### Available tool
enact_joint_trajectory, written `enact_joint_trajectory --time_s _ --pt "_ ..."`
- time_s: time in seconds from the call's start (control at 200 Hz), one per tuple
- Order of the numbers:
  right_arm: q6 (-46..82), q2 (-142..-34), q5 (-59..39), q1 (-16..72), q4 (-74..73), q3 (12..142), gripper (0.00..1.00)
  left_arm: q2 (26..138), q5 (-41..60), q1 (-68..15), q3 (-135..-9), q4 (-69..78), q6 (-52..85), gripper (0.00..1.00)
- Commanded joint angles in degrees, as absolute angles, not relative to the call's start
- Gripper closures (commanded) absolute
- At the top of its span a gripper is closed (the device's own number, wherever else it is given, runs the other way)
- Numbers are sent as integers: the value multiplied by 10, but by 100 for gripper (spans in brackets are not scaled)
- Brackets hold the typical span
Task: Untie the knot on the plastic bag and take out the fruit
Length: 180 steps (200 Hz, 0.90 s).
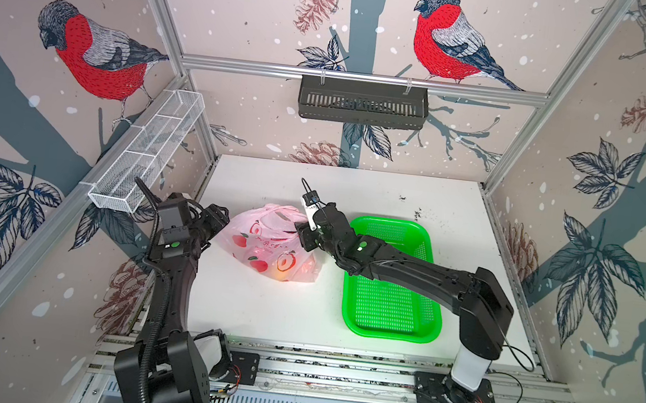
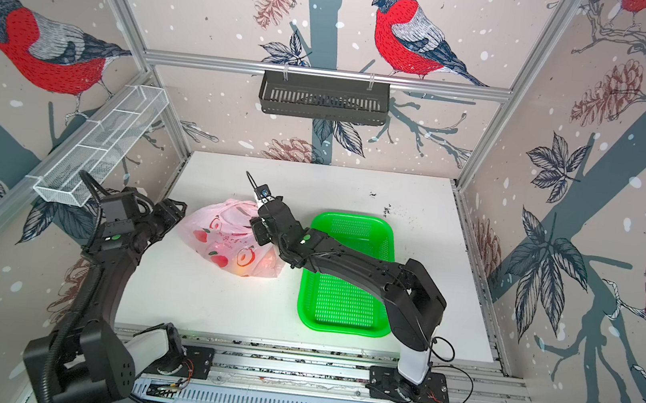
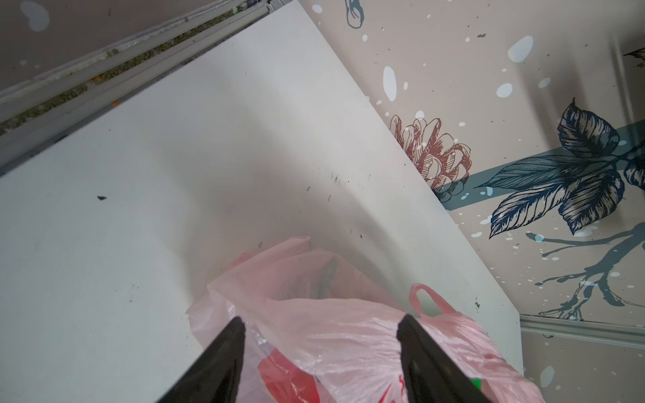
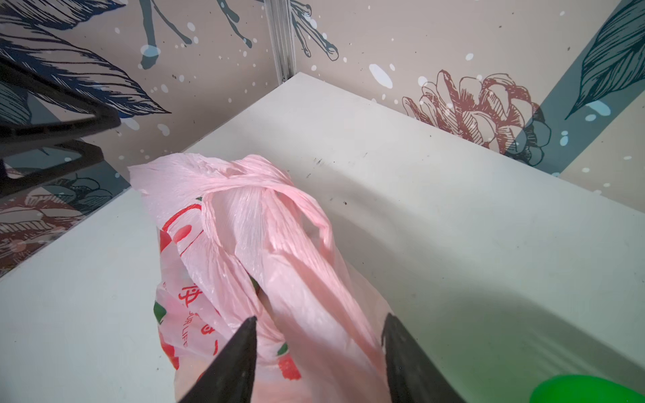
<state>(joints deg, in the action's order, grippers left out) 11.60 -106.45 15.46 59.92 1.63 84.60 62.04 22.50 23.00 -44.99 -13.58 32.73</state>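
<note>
While both pairs of jaws stand apart with nothing pinched, the step in hand looks to be getting a hold on the loosened bag to open its mouth. It reads as untied — the two handle strips lie loose at the top of the plastic bag (image 1: 265, 245), and its mouth is partly open. To do it well, each gripper should take one side of the mouth close to its edge, not the wide film of the bag's body. The pull should run outward rather than upward, since a lift would likely haul the whole bag. Thin film slips and tears, so a firm, narrow pinch is wanted.

The bag lies left of centre on the table (image 1: 256, 320), just left of the green basket (image 1: 388, 307). The left gripper (image 3: 321, 319) hovers open at the bag's left side, its fingers straddling loose film. The right gripper (image 4: 320, 317) hangs open over the bag's far right shoulder. The loose handle strips lie just ahead of the right gripper's tips, at the top of the bag. The fruit (image 1: 282, 275) is inside the bag — an orange glow shows through at its near end. The red patches are print on the film, not fruit.
</note>
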Motion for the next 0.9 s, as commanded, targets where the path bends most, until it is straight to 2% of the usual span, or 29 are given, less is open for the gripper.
enact_joint_trajectory --time_s 0.0,0.26,0.305,0.371,0.451,0.661,0.771,0.896 --pt "71 -1089 194 602 44 880 40 614 239 228 -461 -170 287 27" --pt "47 -1156 215 601 55 944 40 623 272 224 -467 -180 257 19" --pt "47 -1163 220 601 56 952 46 630 275 220 -473 -189 246 17" --pt "50 -1165 224 602 54 958 60 640 271 209 -486 -206 226 13" --pt "55 -1160 221 602 43 953 73 652 249 185 -507 -231 203 9" --pt "70 -1140 213 602 27 934 88 680 203 107 -563 -281 148 5" --pt "77 -1132 208 602 29 929 87 695 164 69 -587 -307 123 4" --pt "79 -1123 213 601 32 927 63 711 102 18 -616 -337 95 4"
